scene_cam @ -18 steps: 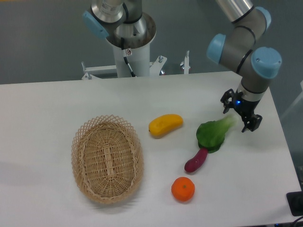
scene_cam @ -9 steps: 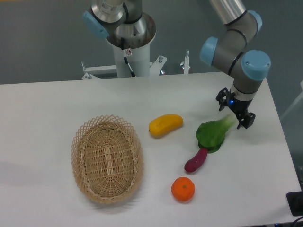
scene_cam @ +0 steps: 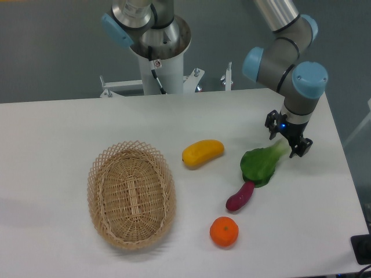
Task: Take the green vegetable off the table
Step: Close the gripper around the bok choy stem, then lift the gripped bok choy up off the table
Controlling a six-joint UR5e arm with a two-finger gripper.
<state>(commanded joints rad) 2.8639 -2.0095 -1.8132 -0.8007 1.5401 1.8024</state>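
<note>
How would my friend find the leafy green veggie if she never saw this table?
Start at the oval wicker basket on the white table, then look right past the yellow oblong fruit. The leafy green vegetable lies below the black gripper, just above the small purple eggplant. It alone has green leaves.

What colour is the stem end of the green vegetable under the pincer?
Pale whitish-green on the green vegetable, against dark green leaves; the fixed camera shows it clearly.

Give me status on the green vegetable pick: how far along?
Done: the gripper is positioned at the pale stem end of the green vegetable, fingers open on either side of it. In hand: nothing clamped yet; the vegetable lies flat on the table, leaves touching the eggplant. Left: close, then lift.
</note>
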